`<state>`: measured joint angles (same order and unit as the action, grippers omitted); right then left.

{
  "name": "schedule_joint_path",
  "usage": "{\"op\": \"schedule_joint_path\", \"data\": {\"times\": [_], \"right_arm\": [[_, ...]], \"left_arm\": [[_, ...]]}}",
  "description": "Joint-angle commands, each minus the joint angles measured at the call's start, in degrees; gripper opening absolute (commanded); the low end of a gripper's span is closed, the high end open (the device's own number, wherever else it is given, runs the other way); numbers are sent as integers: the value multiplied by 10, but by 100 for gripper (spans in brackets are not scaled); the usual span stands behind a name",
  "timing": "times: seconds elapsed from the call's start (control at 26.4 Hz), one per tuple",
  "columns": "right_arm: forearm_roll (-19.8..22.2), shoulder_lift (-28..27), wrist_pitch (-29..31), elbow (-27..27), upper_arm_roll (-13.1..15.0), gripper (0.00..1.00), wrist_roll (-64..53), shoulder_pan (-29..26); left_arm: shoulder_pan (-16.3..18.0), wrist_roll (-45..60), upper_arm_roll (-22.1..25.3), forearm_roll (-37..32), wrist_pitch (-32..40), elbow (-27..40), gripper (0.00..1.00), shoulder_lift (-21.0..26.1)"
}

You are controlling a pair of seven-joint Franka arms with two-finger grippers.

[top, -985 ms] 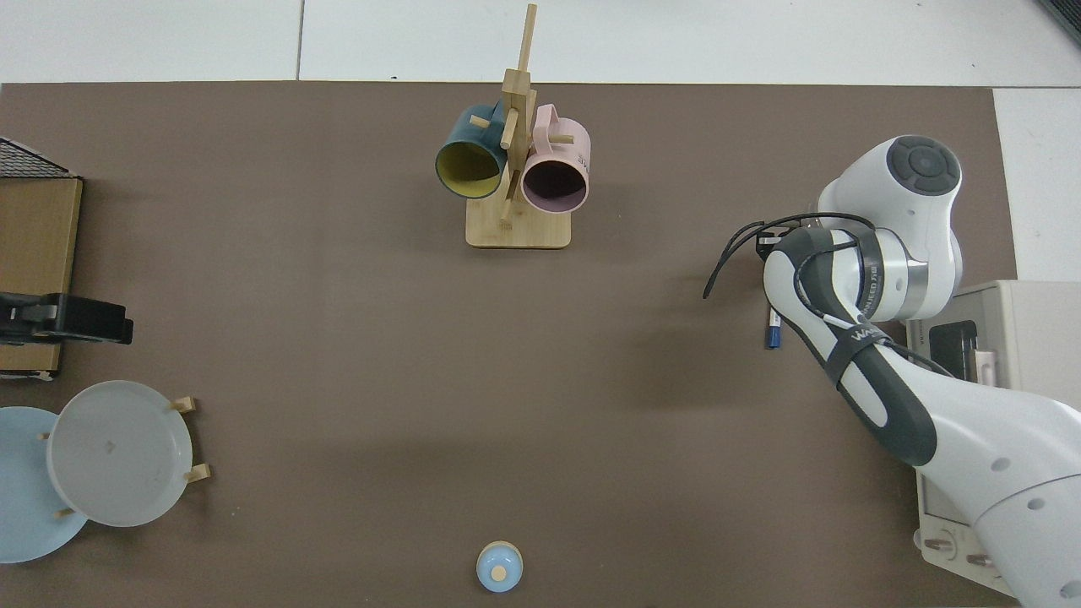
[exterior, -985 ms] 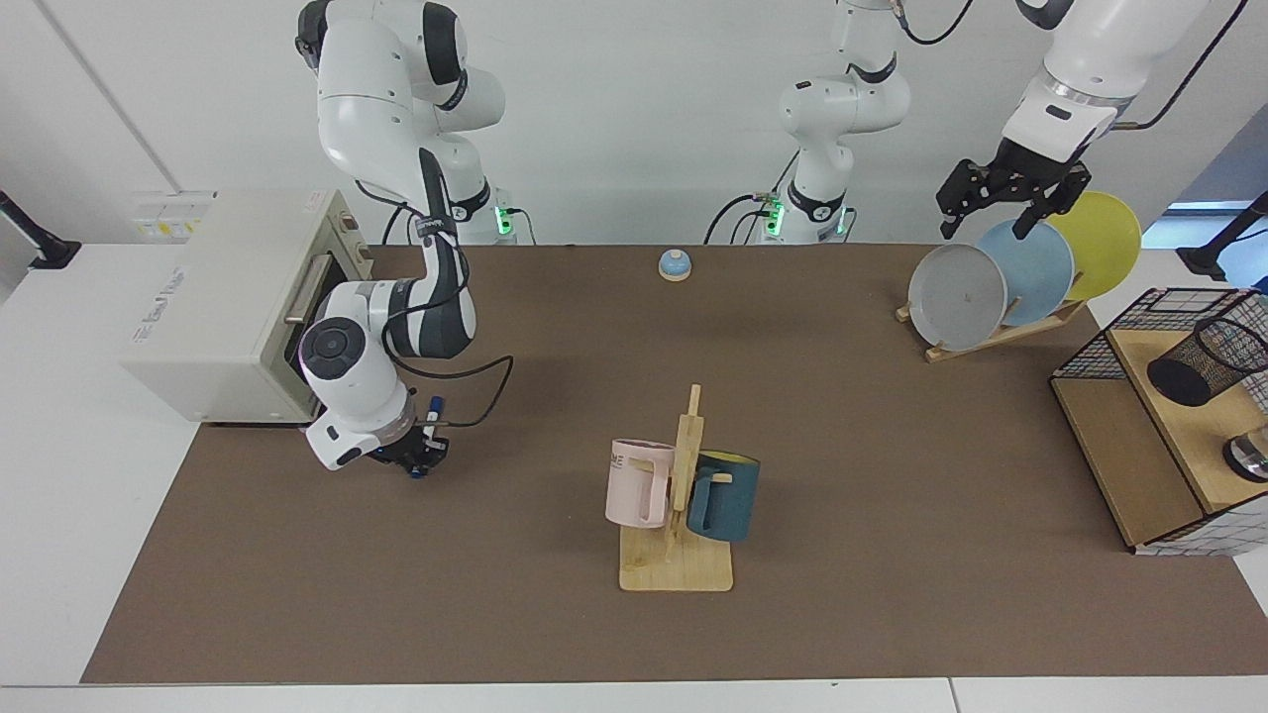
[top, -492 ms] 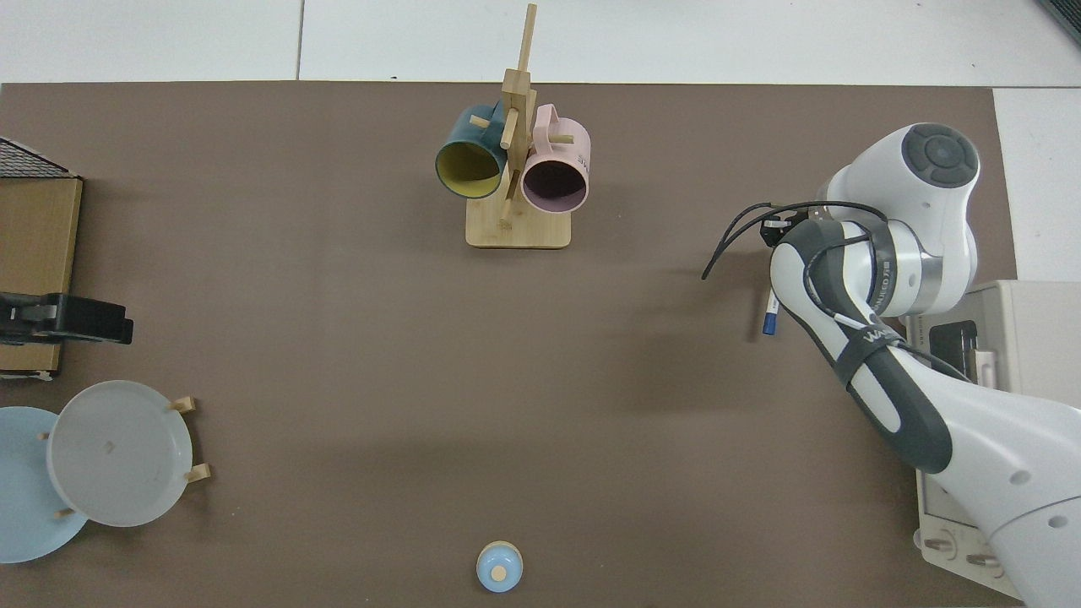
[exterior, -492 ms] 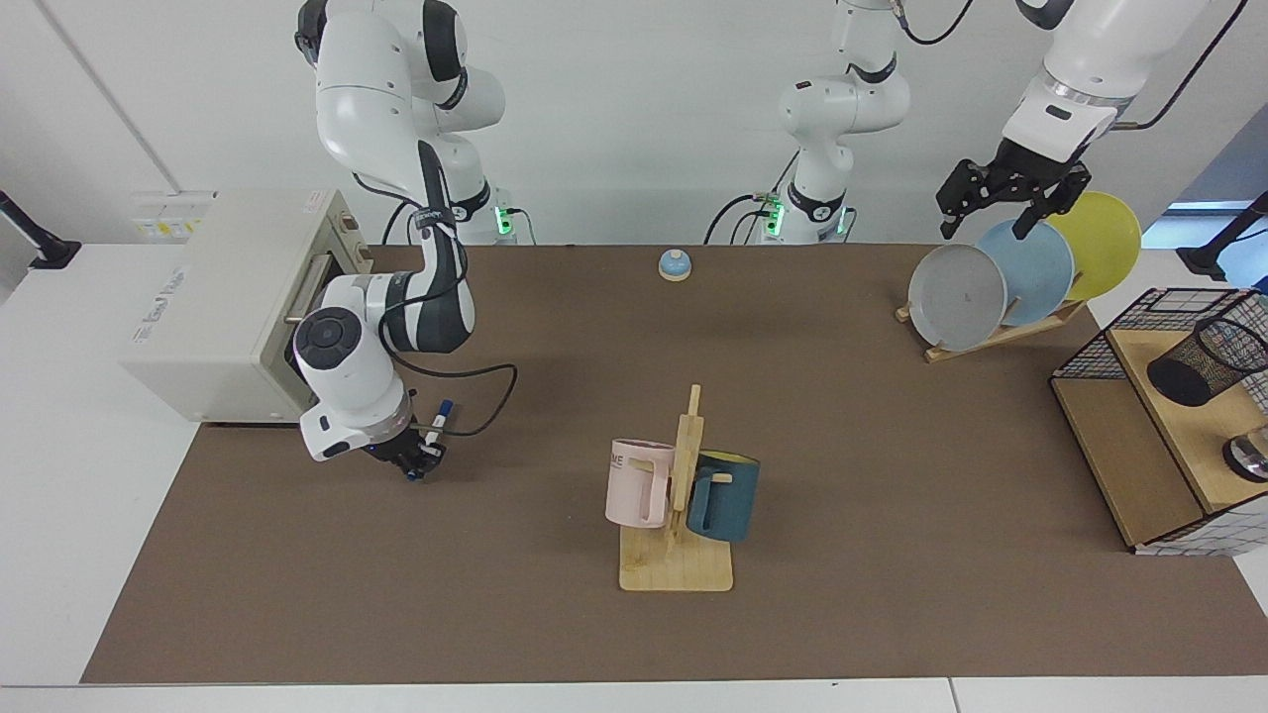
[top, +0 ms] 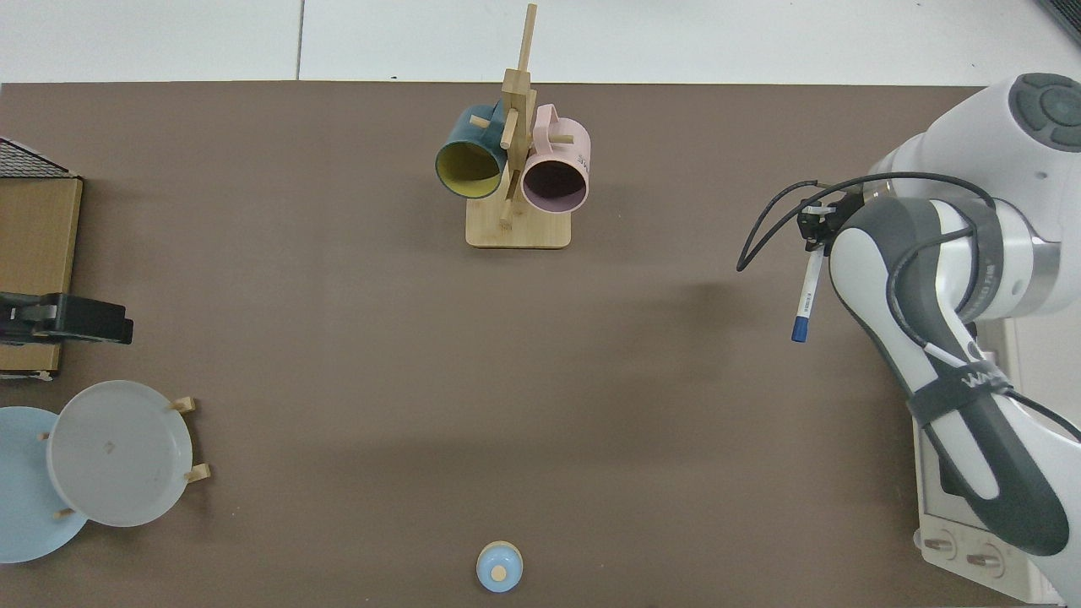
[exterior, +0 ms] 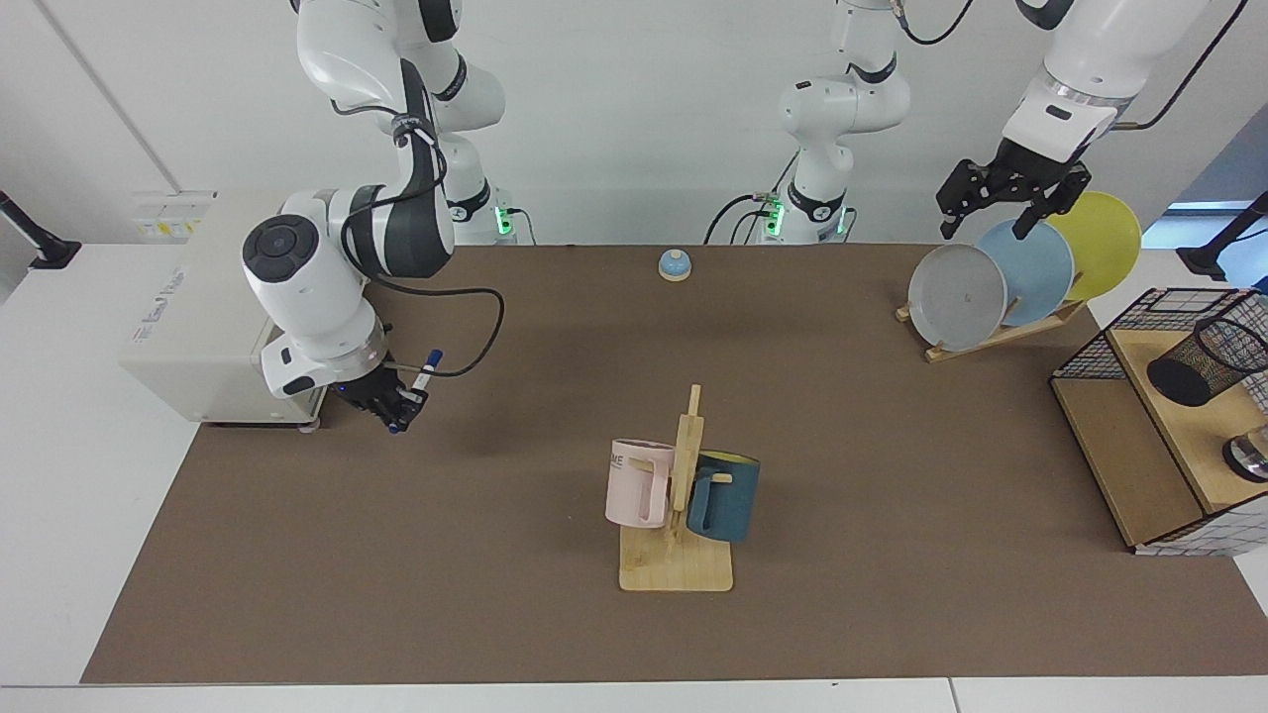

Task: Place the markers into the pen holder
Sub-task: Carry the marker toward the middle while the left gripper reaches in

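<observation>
Marker (exterior: 419, 381) juts up past the right pincer (exterior: 394, 404) gripping it (left pincer (exterior: 1001, 203) spread, waiting).

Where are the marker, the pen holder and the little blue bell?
marker (top: 809, 295), top view, white barrel.
pen holder (exterior: 1211, 360), facing view, mesh wall.
blue bell (exterior: 675, 263), facing view, dome.

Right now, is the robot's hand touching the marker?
Touching. In the facing view the right gripper is shut on the marker, lifted off the table.
</observation>
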<state>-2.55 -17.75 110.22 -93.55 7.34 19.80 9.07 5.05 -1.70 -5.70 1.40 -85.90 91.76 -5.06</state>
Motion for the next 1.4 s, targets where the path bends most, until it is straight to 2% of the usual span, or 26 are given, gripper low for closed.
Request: {"op": "schedule_joint_path", "data": {"times": [0.0,0.19,0.3,0.45,0.57,0.68,0.87,1.06,1.17,1.36], "right_arm": [[-3,8,-11,2,-10,0,62,4],[-3,19,-11,3,-9,0,135,27],[-2,32,-23,3,-11,0,161,31],[-3,39,-43,7,-8,0,204,51],[-3,43,-69,29,-12,0,255,54],[-13,43,-115,57,-12,0,324,66],[-54,47,-165,69,-13,0,391,74],[-83,59,-174,70,-12,0,450,94],[-106,60,-183,72,-14,0,515,95],[-130,60,-207,93,-32,0,576,102]], "left_arm": [[4,-5,-1,-4,-3,4,100,-7],[-4,-7,-9,11,47,5,100,-11],[-24,-3,-27,47,48,4,100,-11],[-27,-2,-57,55,50,5,100,-16],[-27,10,-66,62,44,11,100,-21],[-26,0,-66,105,21,26,100,-28],[-22,-133,-60,151,-8,46,100,-36],[-20,-212,-58,219,-6,59,100,-36],[-18,-274,-55,291,-17,117,100,-37],[-28,-327,-60,342,-56,186,100,-53]]}}
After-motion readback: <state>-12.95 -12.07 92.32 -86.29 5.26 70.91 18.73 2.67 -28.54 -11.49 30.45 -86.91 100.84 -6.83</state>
